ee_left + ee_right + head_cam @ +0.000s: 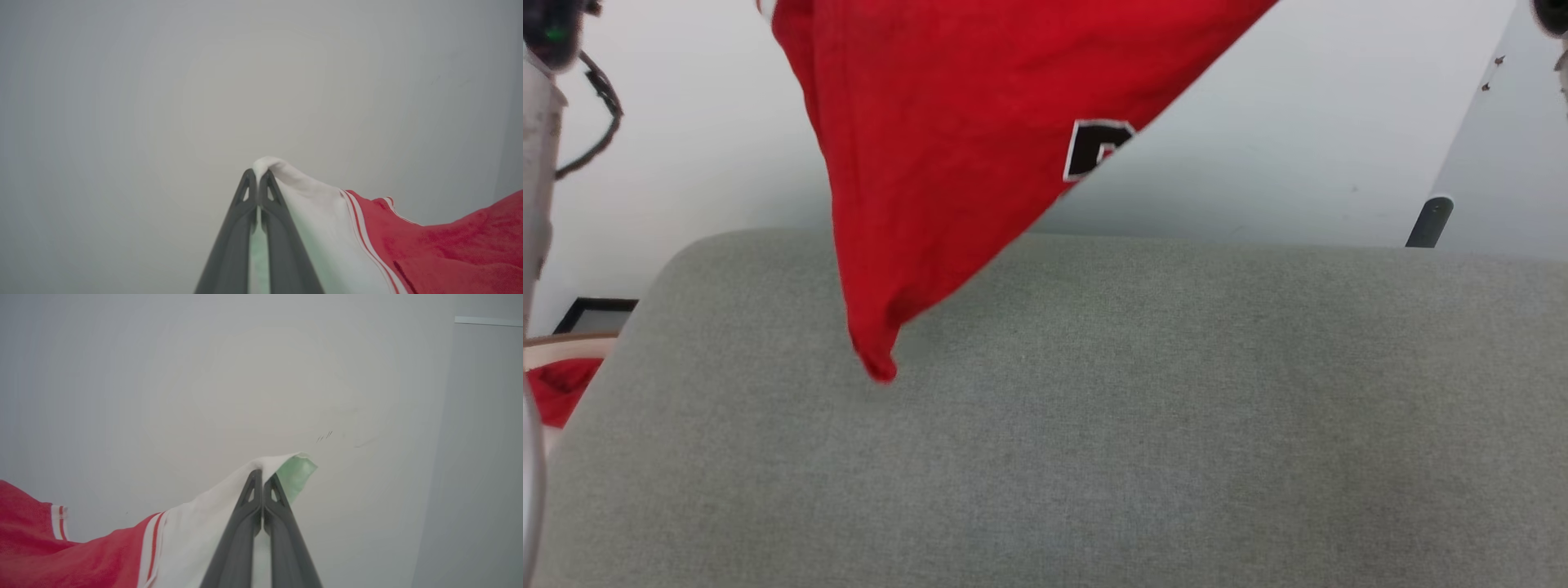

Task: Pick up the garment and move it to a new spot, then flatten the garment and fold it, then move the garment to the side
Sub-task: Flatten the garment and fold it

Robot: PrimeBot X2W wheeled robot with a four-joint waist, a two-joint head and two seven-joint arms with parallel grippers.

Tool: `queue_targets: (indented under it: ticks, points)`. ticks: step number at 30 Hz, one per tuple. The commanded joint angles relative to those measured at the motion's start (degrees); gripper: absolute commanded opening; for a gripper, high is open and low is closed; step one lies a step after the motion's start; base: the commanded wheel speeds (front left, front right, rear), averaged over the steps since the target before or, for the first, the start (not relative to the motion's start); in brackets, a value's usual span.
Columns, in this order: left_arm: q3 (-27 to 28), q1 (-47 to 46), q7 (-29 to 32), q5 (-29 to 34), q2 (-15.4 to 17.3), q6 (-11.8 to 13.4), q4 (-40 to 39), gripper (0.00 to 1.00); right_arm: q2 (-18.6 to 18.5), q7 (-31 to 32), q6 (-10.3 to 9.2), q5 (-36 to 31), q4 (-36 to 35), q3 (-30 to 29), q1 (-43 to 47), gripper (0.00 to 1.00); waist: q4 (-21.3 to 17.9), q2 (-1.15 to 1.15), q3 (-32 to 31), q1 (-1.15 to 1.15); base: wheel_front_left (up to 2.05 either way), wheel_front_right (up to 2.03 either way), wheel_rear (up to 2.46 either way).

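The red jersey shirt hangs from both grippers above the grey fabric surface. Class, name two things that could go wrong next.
1. The left gripper and right gripper each pinch only a white sleeve edge of the red jersey shirt; it might slip free.
2. Its lowest corner hangs bunched over the grey fabric surface; lowered so, it may land creased.

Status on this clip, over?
Left tool shut on white sleeve. Right tool shut on other sleeve. Between them red jersey hangs, low corner over grey fabric surface.
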Motion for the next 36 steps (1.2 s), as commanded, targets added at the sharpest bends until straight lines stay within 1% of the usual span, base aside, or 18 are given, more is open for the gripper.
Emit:
queue_targets:
  ticks: [1,8,15,19,22,27,29,31,33,34,36]
  points:
    - [-0.1,-0.9,-0.9,-0.2,0.3,-0.2,0.5,0.0,-0.5,-1.1,0.01,0.5,0.8,0.3,-1.0,0.0,0.1,0.0,0.3,0.0,0.0,0.0,0.0]
    - [-0.9,-3.1,-6.2,-1.1,0.9,-0.2,1.1,0.0,-2.6,-5.3,0.01,-0.1,3.0,0.1,-3.8,0.0,0.5,0.0,2.2,0.0,0.0,0.0,0.0]
    - [-2.5,-4.4,-7.3,-2.9,0.6,-0.2,1.8,0.0,-2.6,-5.8,0.01,1.0,4.9,0.5,-4.8,0.0,0.7,0.0,5.0,0.0,0.0,0.0,0.0]
    - [-3.4,-5.7,-7.6,-3.9,0.7,-0.2,1.4,0.0,-3.1,-5.2,0.01,1.9,5.0,1.2,-7.1,0.0,0.7,0.0,9.2,0.0,0.0,0.0,0.0]
    - [-4.0,-7.3,-7.3,-4.6,0.6,-0.2,1.1,0.0,-3.1,-3.9,0.01,2.6,5.1,1.8,-8.9,0.0,0.7,0.0,13.4,0.0,0.0,0.0,0.0]
    - [-5.7,-10.3,-8.4,-3.8,-0.2,-0.2,2.0,0.0,-3.2,-2.7,0.01,3.5,5.5,2.6,-12.2,0.0,0.8,0.0,20.6,0.0,0.0,0.0,0.0]
    - [-5.7,-11.3,-9.7,-3.9,-1.0,-0.1,3.2,0.0,-3.4,-3.2,0.01,2.8,5.9,3.1,-13.0,0.0,0.9,0.0,23.1,0.0,0.0,0.0,0.0]
    - [-6.2,-13.0,-11.8,-2.9,-1.6,0.7,4.3,0.0,-3.4,-4.6,0.01,1.7,5.7,3.5,-14.0,0.0,0.8,0.0,25.0,0.0,0.0,0.0,0.0]
    - [-6.5,-15.8,-13.8,-1.5,-2.3,1.3,4.5,0.0,-4.2,-5.6,0.01,0.4,5.1,3.1,-16.1,0.0,1.0,0.0,27.1,0.0,0.0,0.0,0.0]
    - [-6.4,-17.0,-14.5,-1.4,-2.6,1.8,4.4,0.0,-4.6,-5.9,0.0,-0.6,4.3,2.6,-17.2,0.0,1.0,0.0,28.1,0.0,0.0,0.0,0.0]
    - [-6.0,-19.5,-15.6,-0.5,-3.0,2.6,3.9,0.0,-5.7,-5.9,0.0,-3.1,0.3,0.5,-18.4,0.0,1.2,0.0,30.6,0.0,0.0,0.0,0.0]
